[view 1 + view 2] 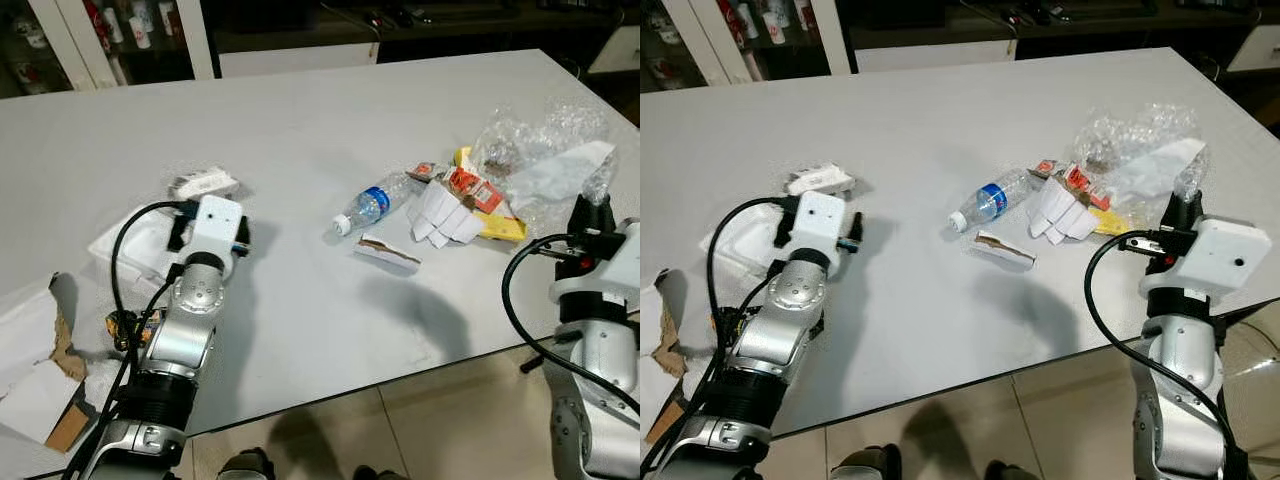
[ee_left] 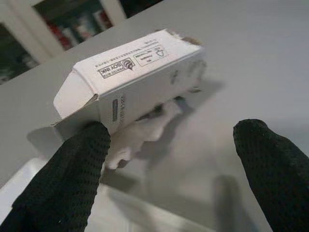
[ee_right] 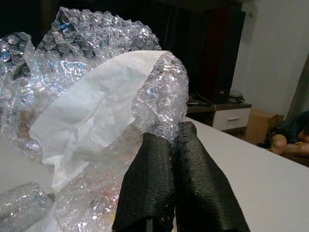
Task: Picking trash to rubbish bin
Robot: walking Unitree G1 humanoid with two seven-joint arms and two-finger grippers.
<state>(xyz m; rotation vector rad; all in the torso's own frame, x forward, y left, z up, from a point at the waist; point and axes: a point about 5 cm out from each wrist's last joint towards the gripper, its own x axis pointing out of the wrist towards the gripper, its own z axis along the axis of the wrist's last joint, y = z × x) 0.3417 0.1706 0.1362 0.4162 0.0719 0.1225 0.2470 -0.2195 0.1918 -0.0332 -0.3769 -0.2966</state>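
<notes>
Trash lies on a white table (image 1: 300,110). A small white carton (image 2: 130,72) with crumpled tissue under it sits just beyond my left gripper (image 2: 174,145), which is open, its fingers wide apart and holding nothing. The same carton (image 1: 205,184) lies at the table's left. At the right lies a heap of bubble wrap (image 1: 545,150) around a white sheet (image 3: 91,116). My right gripper (image 3: 169,137) is shut, its fingertips pinching the bubble wrap's near edge. A clear plastic bottle (image 1: 372,204), a torn cardboard strip (image 1: 387,253) and folded white paper (image 1: 445,215) lie mid-table.
Red wrappers (image 1: 470,185) and a yellow packet (image 1: 500,228) lie against the bubble wrap. A white foam tray (image 1: 135,250) sits under my left wrist, with torn cardboard (image 1: 40,380) at the near left corner. The table's front edge (image 1: 400,382) borders tiled floor.
</notes>
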